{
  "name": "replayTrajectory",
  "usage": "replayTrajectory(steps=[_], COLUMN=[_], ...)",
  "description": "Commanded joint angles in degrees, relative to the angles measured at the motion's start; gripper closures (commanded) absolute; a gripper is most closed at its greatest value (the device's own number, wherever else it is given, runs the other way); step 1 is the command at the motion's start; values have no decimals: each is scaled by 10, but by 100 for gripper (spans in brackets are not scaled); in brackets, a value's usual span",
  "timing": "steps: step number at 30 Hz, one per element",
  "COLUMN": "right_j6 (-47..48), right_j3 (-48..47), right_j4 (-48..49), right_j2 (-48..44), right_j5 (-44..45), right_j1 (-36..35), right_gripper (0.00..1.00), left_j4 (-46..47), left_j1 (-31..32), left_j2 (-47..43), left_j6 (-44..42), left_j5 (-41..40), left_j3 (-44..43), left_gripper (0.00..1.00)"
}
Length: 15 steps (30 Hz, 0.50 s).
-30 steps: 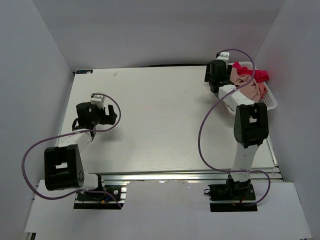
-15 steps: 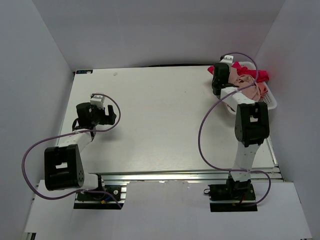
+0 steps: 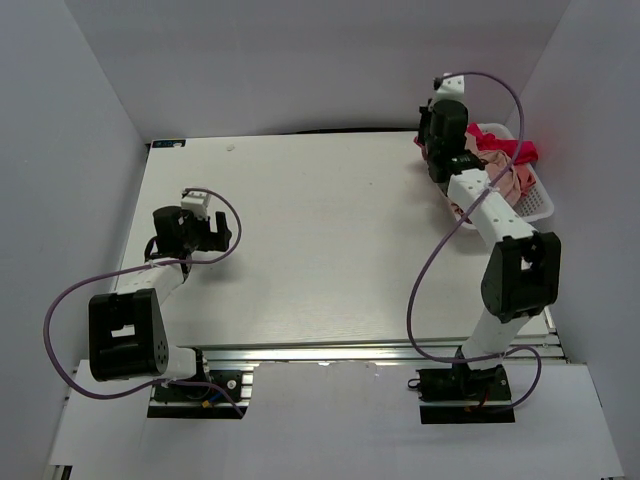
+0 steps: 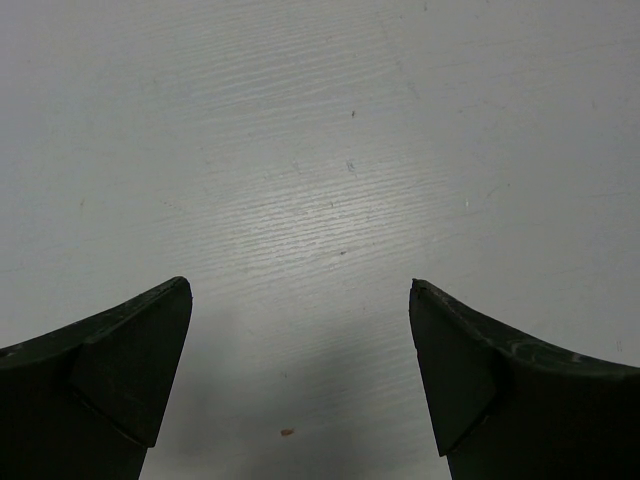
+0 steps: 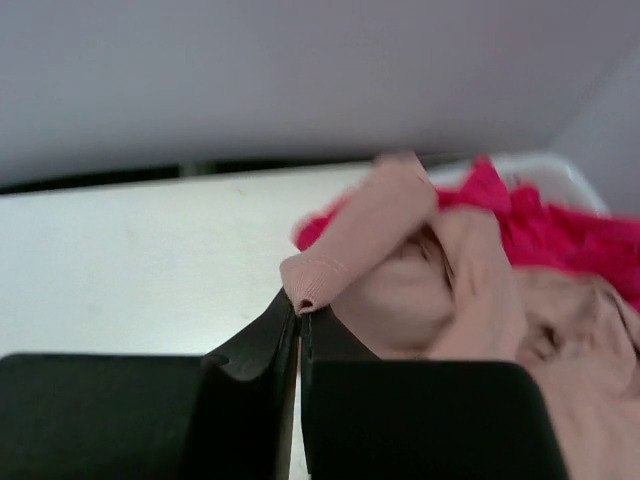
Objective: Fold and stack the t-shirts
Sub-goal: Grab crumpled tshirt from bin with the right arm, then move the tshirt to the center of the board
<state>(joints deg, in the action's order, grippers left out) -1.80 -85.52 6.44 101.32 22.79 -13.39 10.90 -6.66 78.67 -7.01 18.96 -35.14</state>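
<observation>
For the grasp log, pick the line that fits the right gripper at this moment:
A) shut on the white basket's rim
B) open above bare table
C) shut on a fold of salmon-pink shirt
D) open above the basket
C: in the right wrist view, the right gripper has its fingers pressed together on a rolled fold of the salmon-pink shirt.

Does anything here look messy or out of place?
Nothing damaged, just untidy: pink t-shirts and a magenta t-shirt lie crumpled in the white mesh basket at the far right. The right fingers pinch a fold of one.
</observation>
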Motion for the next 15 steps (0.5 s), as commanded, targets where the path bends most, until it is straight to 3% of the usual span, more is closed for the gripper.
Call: replayTrajectory(steps=[1,15], right_j6=[37,-12], right_j3=[-80,-188], right_j4=[-18,-179], right_j2=[-54,-102], right_j5=[-64,-344], right_j1=[-37,-82], right_gripper=[100,100], left_j4=[-22,-57], left_j1=[-3,-1], left_j2=[-14,-12], left_j6=[-19,6], left_j5=[-9,24], left_j3=[-9,-61], left_gripper=[2,2])
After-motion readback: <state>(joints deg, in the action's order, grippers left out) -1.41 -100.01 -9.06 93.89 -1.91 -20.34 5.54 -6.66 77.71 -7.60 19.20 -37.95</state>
